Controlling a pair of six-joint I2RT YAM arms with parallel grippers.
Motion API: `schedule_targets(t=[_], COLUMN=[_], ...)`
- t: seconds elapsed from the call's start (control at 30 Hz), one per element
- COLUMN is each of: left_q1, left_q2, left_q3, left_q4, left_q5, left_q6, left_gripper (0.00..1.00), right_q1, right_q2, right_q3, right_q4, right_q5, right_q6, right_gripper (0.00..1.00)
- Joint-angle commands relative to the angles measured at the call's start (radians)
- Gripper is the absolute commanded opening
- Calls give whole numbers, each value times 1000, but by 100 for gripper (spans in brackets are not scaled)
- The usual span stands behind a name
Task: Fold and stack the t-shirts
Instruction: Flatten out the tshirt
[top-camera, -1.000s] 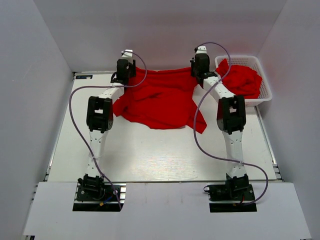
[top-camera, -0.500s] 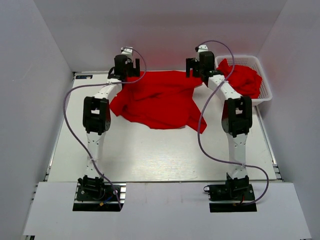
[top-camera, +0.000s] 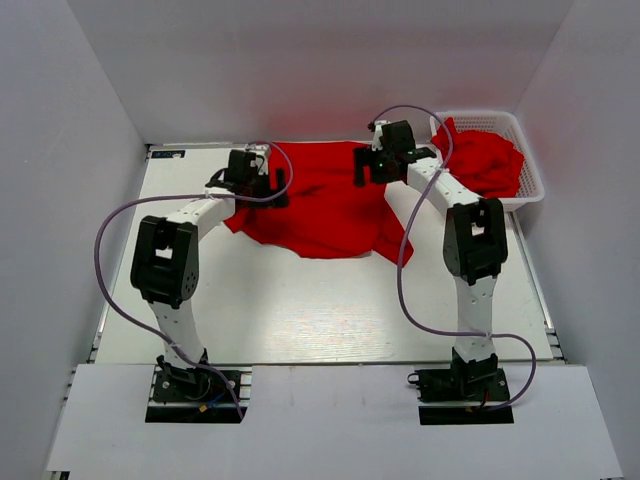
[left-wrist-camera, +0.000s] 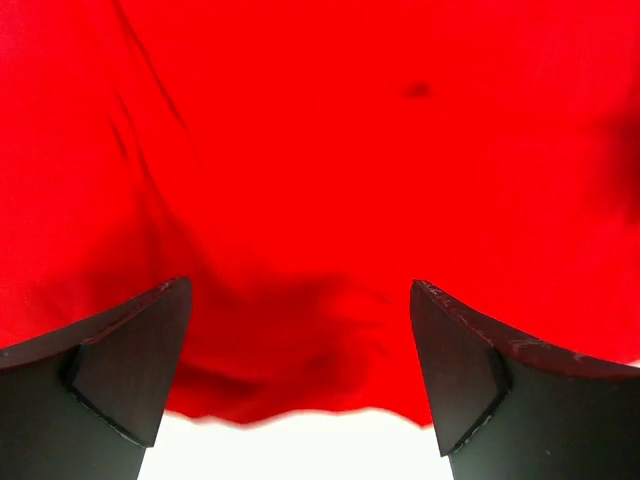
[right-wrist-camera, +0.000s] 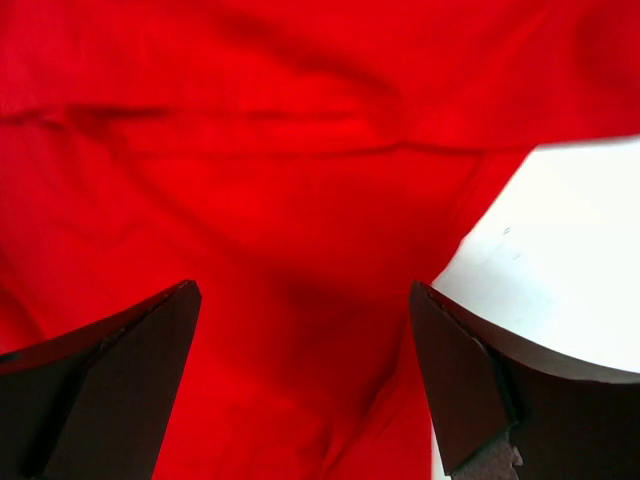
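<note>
One red t-shirt (top-camera: 320, 205) lies spread, long axis running left-right.

Bright, even light fills my white enclosure from above, so the surface (top-camera: 300, 310) carries only faint, soft shadows in the overhead view, which is sharp throughout. At my wrists the t-shirt (left-wrist-camera: 330, 150) is so saturated a red that its folds barely read. Its near hem is blurred, the bare surface blows out to white, and my dark fingers (left-wrist-camera: 120, 370) lose detail in shade.
</note>
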Motion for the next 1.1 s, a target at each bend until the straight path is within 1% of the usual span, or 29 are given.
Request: schedule_targets(t=[0.0,0.17,0.23,0.3,0.37,0.47,0.5,0.57,0.6,0.67,0.73,0.8,0.83,0.9,1.0,1.07], left_q1=[-27,-27,-9,-8,-8,-8,-8,1,1,10,21,30,30,41,50,50], left_q2=[-41,20,55,92,117,164,192,213,233,261,322,365,408,450,535,574], left_q3=[-16,-27,-27,-17,-5,47,61,101,120,150,231,313,341,433,574,669], left_q4=[-37,-28,-28,-37,-37,-78,-91,-129,-129,-138,-184,-194,-203,-203,-223,-241], left_q5=[41,41,41,-1,-17,-48,-67,-133,-153,-174,-196,-197,-197,-197,-157,-120], left_q6=[-39,-77,-90,-99,-99,-99,-99,-99,-99,-86,-77,-65,-65,-65,-39,-13], left_gripper=[100,100,100,100,100,100,100,100,100,100,100,100,100,100,100,100], right_q1=[9,18,15,14,14,17,18,26,34,38,61,77,109,141,215,255], right_q2=[11,70,94,111,110,88,84,42,27,-25,-72,-100,-123,-140,-163,-172], right_q3=[-6,15,15,11,-28,-75,-119,-158,-237,-322,-399,-500,-541,-586,-592,-580], right_q4=[-18,-28,-35,-50,-46,-43,-44,-41,-26,-12,-6,3,9,5,-8,-5], right_q5=[-25,-33,-39,-33,-36,-48,-57,-56,-70,-88,-137,-184,-198,-223,-272,-258], right_q6=[4,20,21,32,32,29,21,23,24,30,43,50,46,40,8,4], right_gripper=[90,90,90,90,90,90,90,90,90,90,90,90,90,90,90,90])
